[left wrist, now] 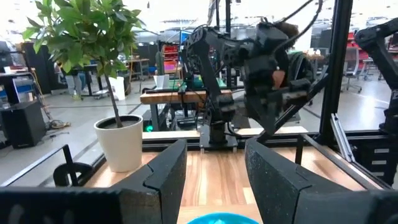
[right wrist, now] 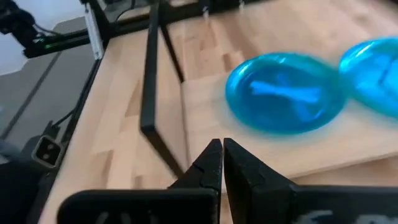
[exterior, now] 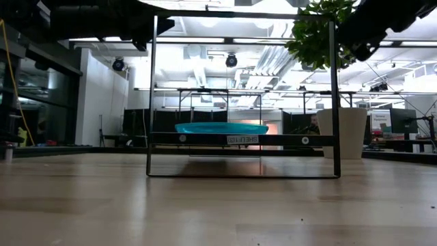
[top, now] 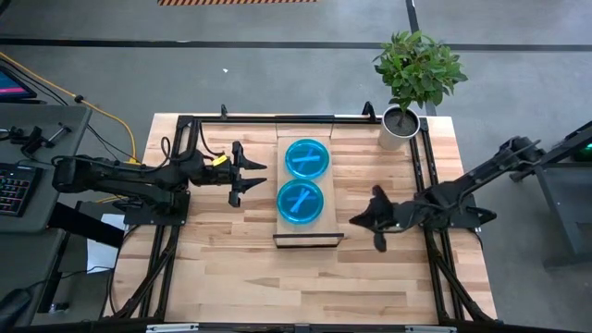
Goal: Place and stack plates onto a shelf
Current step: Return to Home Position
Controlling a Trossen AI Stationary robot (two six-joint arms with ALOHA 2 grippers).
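Plates lie in two stacks on shelf; left gripper partly open, empty; right gripper pinched together, empty.

Grey floor; potted plant (white pot); bright ceiling lights; workbenches beyond.

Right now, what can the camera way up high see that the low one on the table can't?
Only the high camera shows the blue plates sitting in two spots along the shelf, with the left hand on one side and the right hand on the other, both clear of it. Only the low camera shows the shelf board raised above the table on its thin black frame, and the room behind. Both show the plates, the shelf and the potted plant.
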